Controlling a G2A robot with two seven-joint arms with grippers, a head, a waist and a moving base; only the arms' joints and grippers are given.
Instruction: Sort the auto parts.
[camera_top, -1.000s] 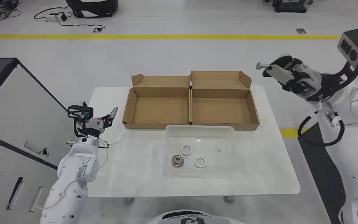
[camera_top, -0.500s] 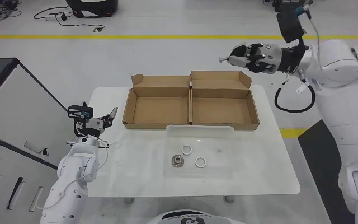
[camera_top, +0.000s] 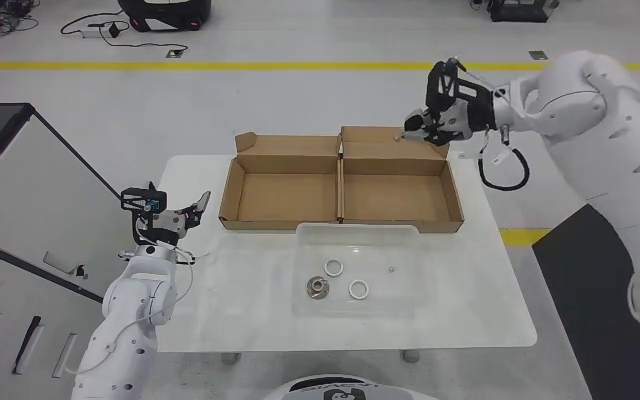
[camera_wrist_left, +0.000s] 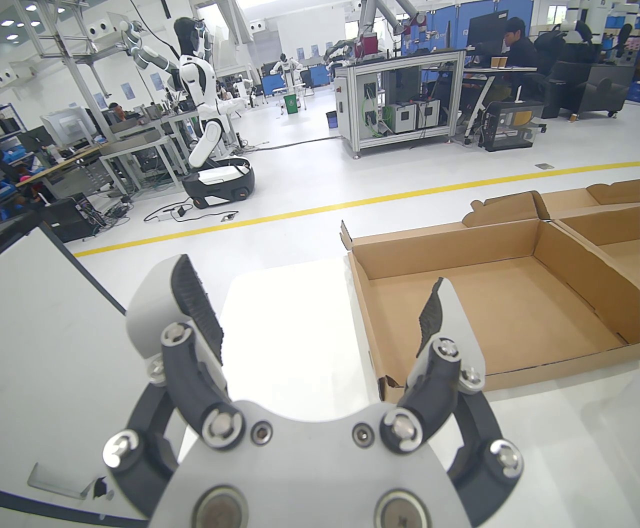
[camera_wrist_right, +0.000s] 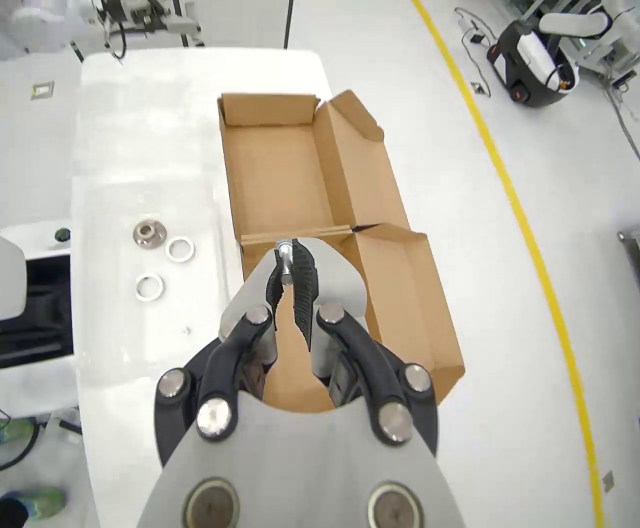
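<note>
My right gripper (camera_wrist_right: 289, 270) is shut on a small metal bolt (camera_wrist_right: 285, 255) and hangs above the far edge of the right cardboard box (camera_top: 400, 198); in the top view the right gripper (camera_top: 408, 129) sits over that box's back flap. The left cardboard box (camera_top: 285, 197) stands beside it. A clear plastic tray (camera_top: 400, 300) in front of the boxes holds a metal flanged bushing (camera_top: 317, 287), two white rings (camera_top: 334, 267) (camera_top: 358, 290) and a tiny part (camera_top: 390, 267). My left gripper (camera_top: 197, 207) is open with nothing between its fingers, at the table's left edge.
The white table (camera_top: 480, 300) has bare room to the right and left of the tray. A grey slanted panel (camera_top: 40, 190) stands off the table's left side. The boxes' raised back flaps (camera_top: 290, 146) line the far edge.
My right arm has swung in from the far right and come down over the right box's back flap, still gripping the bolt. The left arm has not moved.
</note>
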